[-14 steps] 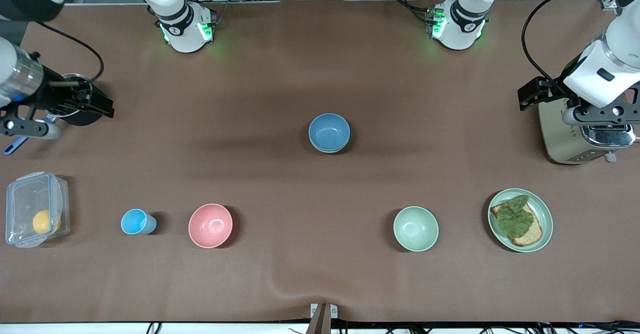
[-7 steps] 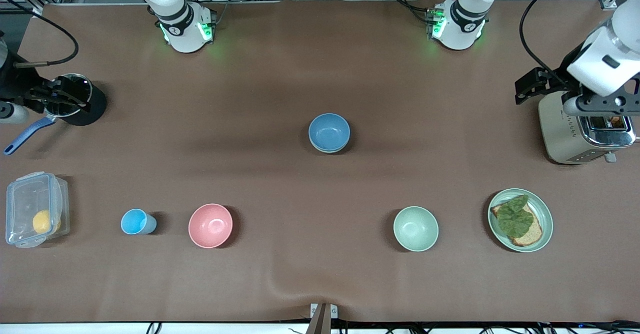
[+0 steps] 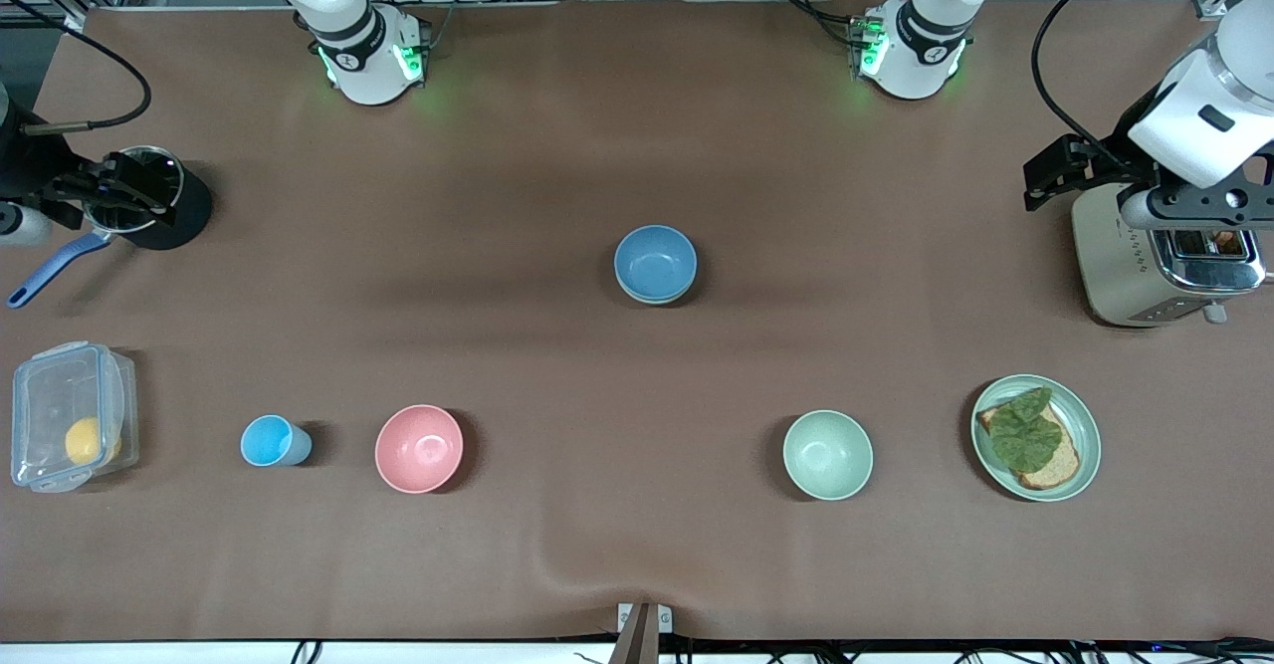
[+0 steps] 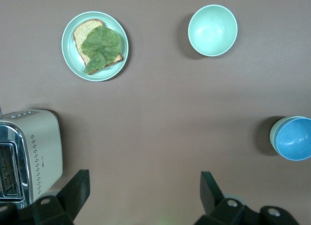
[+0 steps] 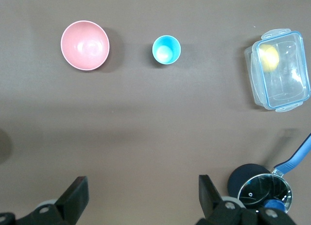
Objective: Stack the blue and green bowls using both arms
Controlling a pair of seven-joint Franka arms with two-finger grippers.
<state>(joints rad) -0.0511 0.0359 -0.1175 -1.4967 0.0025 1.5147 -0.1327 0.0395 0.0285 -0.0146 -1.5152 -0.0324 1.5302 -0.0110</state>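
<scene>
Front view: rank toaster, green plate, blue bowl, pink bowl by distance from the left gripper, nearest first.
Left gripper is open, over the left arm's end of the table.
1. Toaster: beside the gripper.
2. Green plate: same end, nearer the camera.
3. Blue bowl: mid-table, stacked in a green bowl.
4. Pink bowl: toward the right arm's end.

Under the blue bowl (image 3: 655, 262) only a pale sliver of rim of the green bowl (image 3: 652, 298) peeks out at six o'clock; the rest is hidden. In the left wrist view the blue bowl's three o'clock side runs off the edge. The left gripper (image 3: 1189, 208) hides part of the toaster (image 3: 1130, 276).
</scene>
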